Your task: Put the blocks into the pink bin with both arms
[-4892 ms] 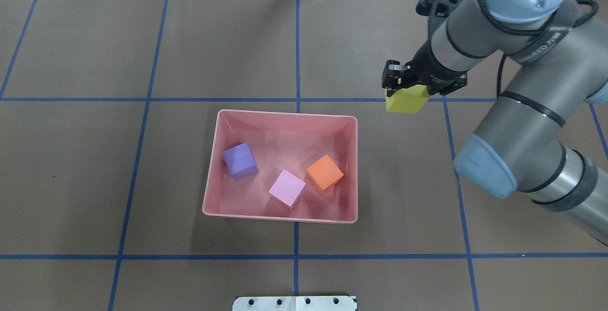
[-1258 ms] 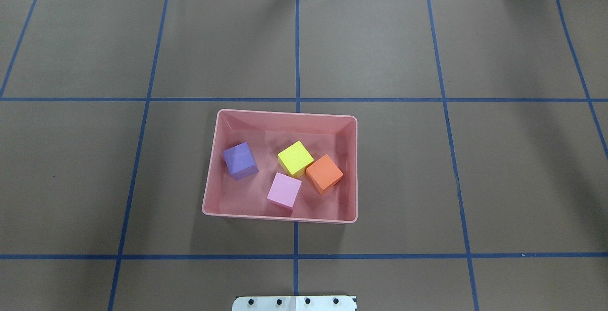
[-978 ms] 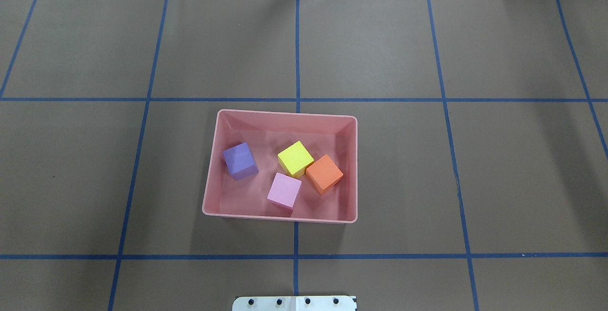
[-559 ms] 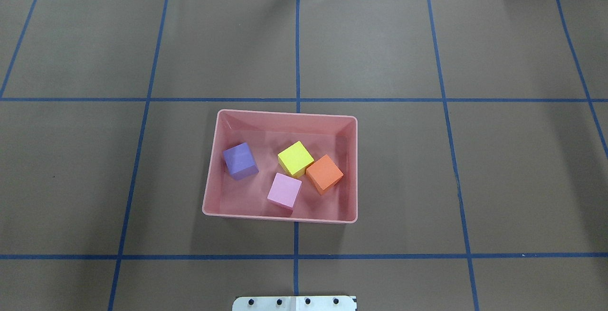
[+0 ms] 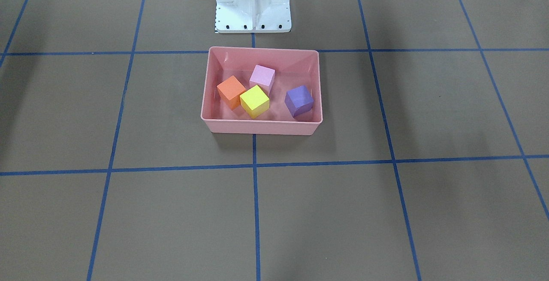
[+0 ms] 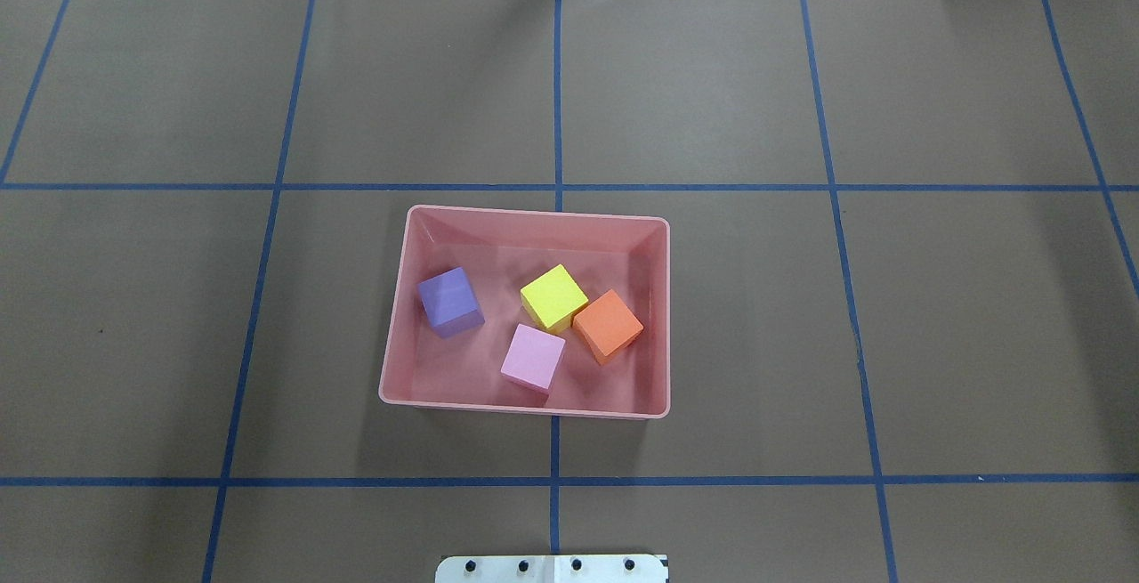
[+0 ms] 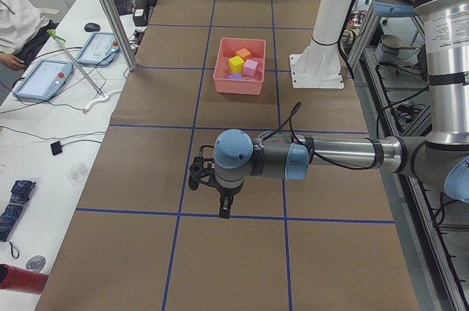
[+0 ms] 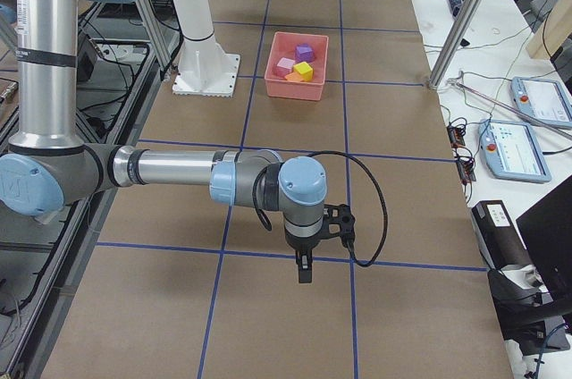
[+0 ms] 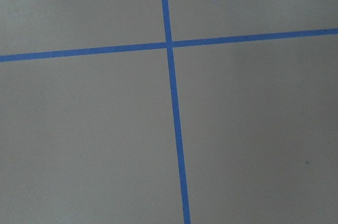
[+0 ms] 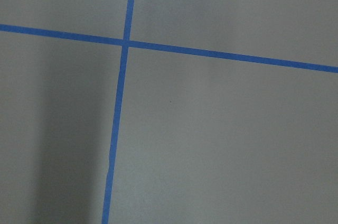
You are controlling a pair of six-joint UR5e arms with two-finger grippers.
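The pink bin [image 5: 261, 127] sits upper centre, below the white base [image 5: 253, 2]. It holds the orange block [image 5: 230, 92], yellow block [image 5: 254, 101], pink block [image 5: 262, 77] and purple block [image 5: 299, 101].

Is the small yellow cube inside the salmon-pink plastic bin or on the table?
Inside. The small yellow cube sits on the floor of the salmon-pink plastic bin, within its rim, beside the orange cube.

We see a robotics lab: grey-silver tubular robot arms [image 7: 330, 153], a brown paper-covered table [image 6: 712, 76] gridded in blue tape [image 6: 558, 102], blue-framed touchscreen pendants [image 7: 44, 78] on a white bench [image 7: 37, 164].
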